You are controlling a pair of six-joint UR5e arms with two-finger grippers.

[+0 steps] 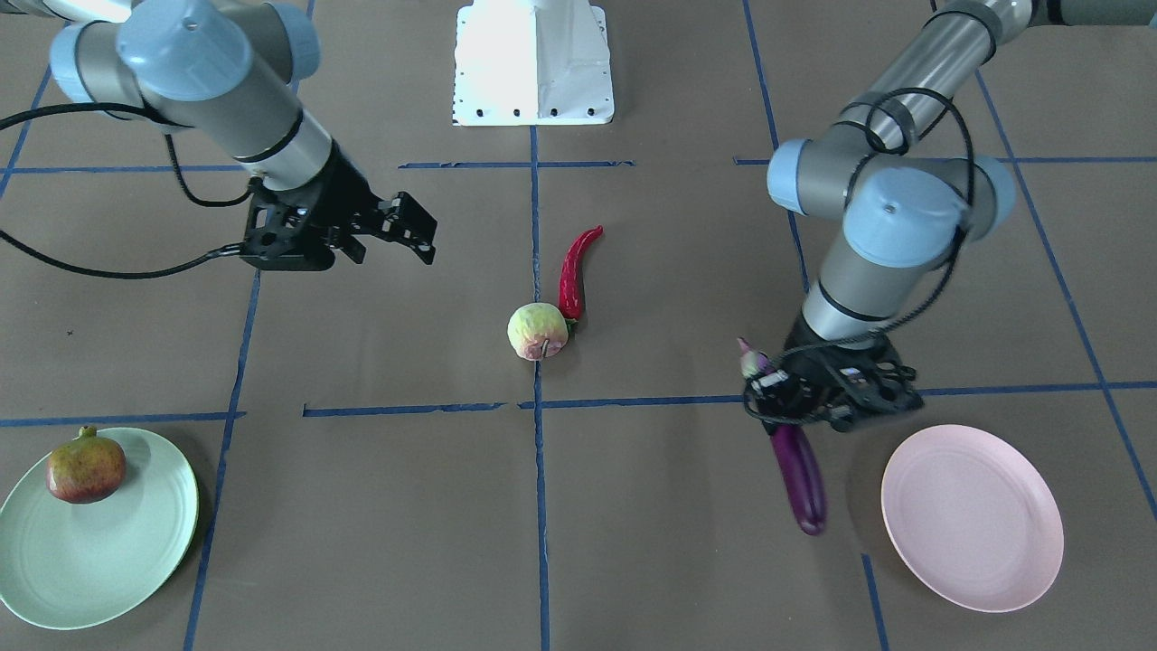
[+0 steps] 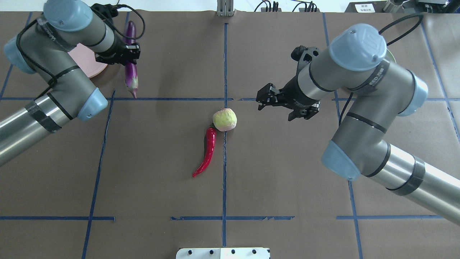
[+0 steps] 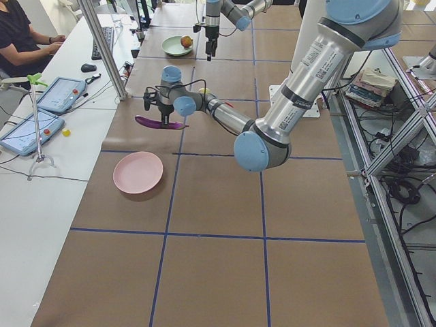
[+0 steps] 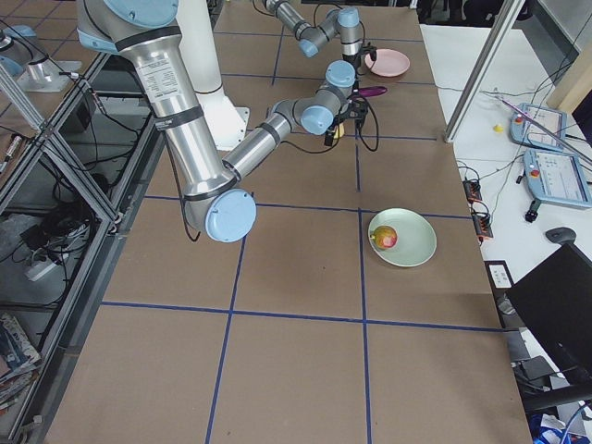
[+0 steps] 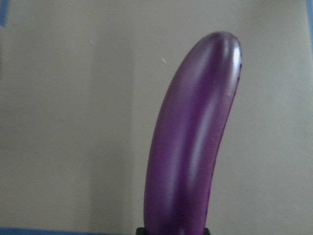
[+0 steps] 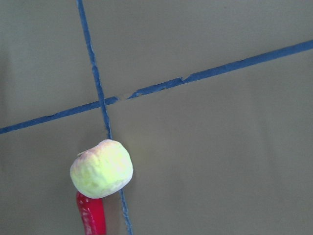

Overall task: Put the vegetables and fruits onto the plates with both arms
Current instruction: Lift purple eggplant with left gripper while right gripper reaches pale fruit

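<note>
My left gripper (image 1: 785, 402) is shut on the purple eggplant (image 1: 801, 479) near its pale cap and holds it above the table, just beside the empty pink plate (image 1: 972, 515). The eggplant fills the left wrist view (image 5: 190, 147). In the overhead view the eggplant (image 2: 131, 70) hangs from the left gripper (image 2: 130, 54) next to the partly hidden pink plate (image 2: 84, 59). My right gripper (image 1: 418, 233) is open and empty, raised near the yellow-green fruit (image 1: 538, 331), which touches the red chili (image 1: 574, 271). The pomegranate (image 1: 86, 468) lies on the green plate (image 1: 117, 561).
The white base block (image 1: 533, 63) stands at the robot's edge of the table. Blue tape lines cross the brown table cover. A side desk with tablets (image 3: 41, 116) and a seated person (image 3: 20, 34) lies beyond the plates' side.
</note>
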